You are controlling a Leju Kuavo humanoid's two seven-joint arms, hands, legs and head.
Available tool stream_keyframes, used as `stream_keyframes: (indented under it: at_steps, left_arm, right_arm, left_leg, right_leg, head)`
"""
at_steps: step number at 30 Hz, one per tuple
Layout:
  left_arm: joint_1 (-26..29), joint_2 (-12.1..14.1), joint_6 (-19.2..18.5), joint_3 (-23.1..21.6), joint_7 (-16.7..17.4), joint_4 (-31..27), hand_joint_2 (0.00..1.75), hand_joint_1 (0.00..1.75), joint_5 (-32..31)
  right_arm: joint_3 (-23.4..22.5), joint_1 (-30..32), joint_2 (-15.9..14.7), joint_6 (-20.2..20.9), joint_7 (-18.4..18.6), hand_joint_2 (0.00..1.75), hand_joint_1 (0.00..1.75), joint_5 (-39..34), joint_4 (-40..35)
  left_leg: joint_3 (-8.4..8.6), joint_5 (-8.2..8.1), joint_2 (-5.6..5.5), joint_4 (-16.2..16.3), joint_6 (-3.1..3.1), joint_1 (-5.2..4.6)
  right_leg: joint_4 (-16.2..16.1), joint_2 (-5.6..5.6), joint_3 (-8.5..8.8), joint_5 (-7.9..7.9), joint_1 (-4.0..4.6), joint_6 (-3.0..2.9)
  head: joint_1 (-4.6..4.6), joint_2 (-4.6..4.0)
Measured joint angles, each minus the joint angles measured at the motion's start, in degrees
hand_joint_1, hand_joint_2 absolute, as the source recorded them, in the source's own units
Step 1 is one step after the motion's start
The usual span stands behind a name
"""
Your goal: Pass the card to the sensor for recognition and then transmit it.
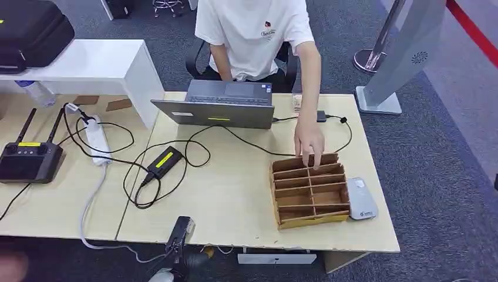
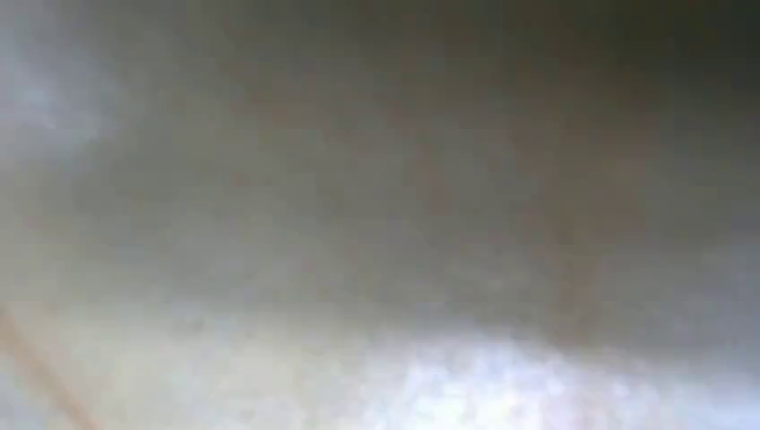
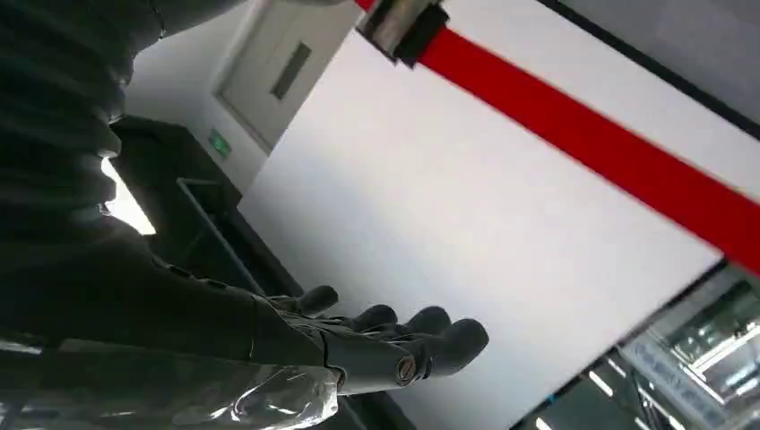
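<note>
A brown cardboard box (image 1: 276, 194) with several compartments stands on the right part of the light wooden table (image 1: 235, 200). A person in a white T-shirt (image 1: 252, 29) sits behind the table and reaches one hand (image 1: 309, 144) into the box's far row. I cannot make out a card. A flat grey sensor pad (image 1: 361, 200) lies against the box's right side. My right hand (image 3: 394, 345) shows in the right wrist view with its fingers stretched out and nothing in them, away from the table. The left wrist view is a grey blur.
A grey laptop (image 1: 220, 106) stands at the table's far side, with black cables and a power brick (image 1: 164, 161) in front of it. A white power strip (image 1: 97, 141) and a black controller (image 1: 29, 160) lie left. A dark object (image 1: 179, 232) sits at the front edge.
</note>
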Motion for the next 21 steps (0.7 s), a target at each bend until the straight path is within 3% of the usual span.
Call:
stream_keyframes:
  at_steps: [12,21]
  left_arm:
    - [0.0,0.52,-0.98,0.0,-0.07,0.0,1.75,0.0,0.85]
    - [-0.03,0.79,-1.03,0.0,0.0,0.0,1.75,0.0,1.05]
  right_arm:
    - [-8.92,15.51,-0.9,-0.28,0.42,1.75,0.0,-3.43,1.22]
    - [-11.23,18.42,-0.9,-0.28,0.42,1.75,0.0,-3.54,1.77]
  left_leg:
    - [0.03,-0.08,0.02,-0.09,-0.05,-0.01]
    - [0.17,-0.11,0.17,-0.12,-0.12,-0.01]
  right_leg:
    - [0.0,0.01,0.01,-0.09,0.0,-0.04]
    - [0.0,0.15,0.02,-0.09,-0.02,-0.06]
  head:
    - [0.02,0.0]
    - [0.0,0.0]
